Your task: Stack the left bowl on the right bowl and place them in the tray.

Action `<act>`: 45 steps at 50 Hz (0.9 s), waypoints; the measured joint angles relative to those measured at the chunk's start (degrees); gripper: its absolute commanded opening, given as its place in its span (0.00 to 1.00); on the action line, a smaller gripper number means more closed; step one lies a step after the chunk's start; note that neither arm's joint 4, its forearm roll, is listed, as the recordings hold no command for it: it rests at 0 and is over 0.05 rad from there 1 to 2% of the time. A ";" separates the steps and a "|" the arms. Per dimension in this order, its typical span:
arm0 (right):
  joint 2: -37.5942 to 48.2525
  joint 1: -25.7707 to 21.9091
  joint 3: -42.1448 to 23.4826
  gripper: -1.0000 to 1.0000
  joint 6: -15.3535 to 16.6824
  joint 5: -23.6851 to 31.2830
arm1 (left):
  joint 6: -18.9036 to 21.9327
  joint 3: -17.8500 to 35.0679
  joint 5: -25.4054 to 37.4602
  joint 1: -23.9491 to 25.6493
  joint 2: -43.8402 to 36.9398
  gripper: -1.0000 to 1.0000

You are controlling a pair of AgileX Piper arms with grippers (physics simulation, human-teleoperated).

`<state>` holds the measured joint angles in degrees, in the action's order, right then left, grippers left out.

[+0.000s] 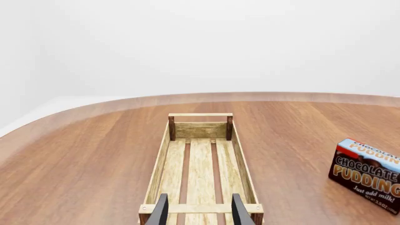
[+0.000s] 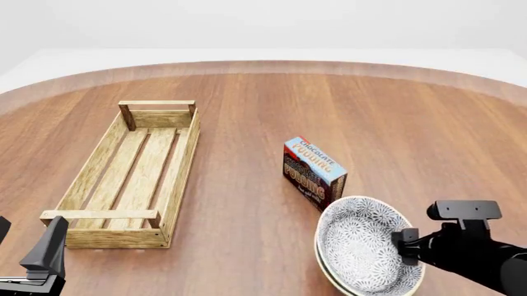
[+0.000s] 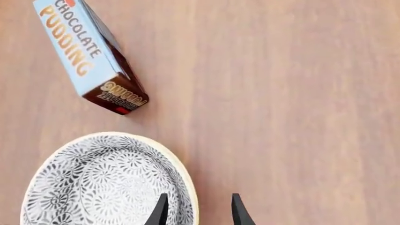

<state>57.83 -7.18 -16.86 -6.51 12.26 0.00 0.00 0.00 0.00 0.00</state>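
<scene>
1. The tray [image 2: 132, 179] lies lengthwise on the wooden desk [image 2: 411, 123], its slatted bottom bare, its far end closed by a board between two darker corner posts.
2. The chocolate pudding box [image 2: 313, 172] stands well to the right of the tray, about level with the tray's middle.
3. The bowls [image 2: 362, 253] sit stacked one inside the other, nearer and to the right of the tray, just in front of the pudding box's near corner; a second cream rim shows under the upper bowl's patterned grey-and-white inside.
4. The stack looks tilted in the front view, its inside turned away from the tray.
5. The right claw [image 3: 196, 208] straddles the rim of the bowls on the side away from the tray, one finger inside the rim and one outside, with a gap showing between them; whether they press the rim I cannot tell.
6. The left claw [image 1: 198, 210] hovers at the tray's near end, its fingers set apart and holding nothing.
</scene>
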 measured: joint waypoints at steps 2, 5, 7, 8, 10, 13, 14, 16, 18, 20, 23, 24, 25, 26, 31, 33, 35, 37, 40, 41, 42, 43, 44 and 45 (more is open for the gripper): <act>0.58 -0.28 0.64 1.00 -0.30 -0.96 | 0.00 0.00 0.00 0.00 0.00 1.00; 1.29 -0.65 1.47 1.00 -0.72 -2.16 | 0.00 0.00 0.00 0.00 0.00 1.00; 1.71 -0.86 1.95 1.00 -0.97 -2.88 | 0.00 0.00 0.00 0.00 0.00 1.00; 1.89 -0.96 2.17 1.00 -1.09 -3.19 | 0.00 0.00 0.00 0.00 0.00 1.00; 2.21 -1.13 2.55 1.00 -1.31 -3.76 | 0.00 0.00 0.00 0.00 0.00 1.00; 2.55 -1.37 3.03 1.00 -1.61 -4.45 | 0.00 0.00 0.00 0.00 0.00 1.00; 2.65 -1.43 3.17 1.00 -1.69 -4.63 | 0.00 0.00 0.00 0.00 0.00 1.00; 2.79 -1.53 3.40 1.00 -1.85 -4.94 | 0.00 0.00 0.00 0.00 0.00 1.00; 2.90 -1.60 3.60 1.00 -1.98 -5.19 | 0.00 0.00 0.00 0.00 0.00 1.00; 2.98 -1.66 3.80 1.00 -2.11 -5.41 | 0.00 0.00 0.00 0.00 0.00 1.00; 2.96 -1.81 4.07 1.00 -2.35 -5.64 | 0.00 0.00 0.00 0.00 0.00 1.00; 2.90 -1.85 4.14 0.00 -2.47 -5.70 | 0.00 0.00 0.00 0.00 0.00 1.00; 2.86 -1.97 4.20 0.00 -2.33 -5.77 | 0.00 0.00 0.00 0.00 0.00 1.00; 2.74 -1.95 4.20 0.00 -2.45 -5.80 | 0.00 0.00 0.00 0.00 0.00 1.00; 1.71 -2.30 4.22 0.00 -2.88 -5.48 | 0.00 0.00 0.00 0.00 0.00 1.00; 1.06 -2.57 4.24 0.00 -3.30 -5.16 | 0.00 0.00 0.00 0.00 0.00 1.00; 0.28 -2.92 4.26 0.00 -3.86 -4.74 | 0.00 0.00 0.00 0.00 0.00 1.00; -0.55 -3.25 4.20 0.00 -4.43 -4.27 | 0.00 0.00 0.00 0.00 0.00 1.00; -2.03 -3.87 4.11 0.00 -5.28 -3.27 | 0.00 0.00 0.00 0.00 0.00 1.00; -2.69 -4.14 4.04 0.00 -5.64 -2.81 | 0.00 0.00 0.00 0.00 0.00 1.00; -3.32 -4.38 3.98 0.00 -5.98 -2.39 | 0.00 0.00 0.00 0.00 0.00 1.00; -4.15 -4.63 3.81 0.00 -6.36 -1.77 | 0.00 0.00 0.00 0.00 0.00 1.00; -5.12 -4.93 3.54 0.00 -6.78 -1.03 | 0.00 0.00 0.00 0.00 0.00 1.00; -6.20 -5.18 3.16 0.00 -7.12 -0.10 | 0.00 0.00 0.00 0.00 0.00 1.00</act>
<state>51.63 -12.35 -13.70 -13.63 12.16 0.00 0.00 0.00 0.00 0.00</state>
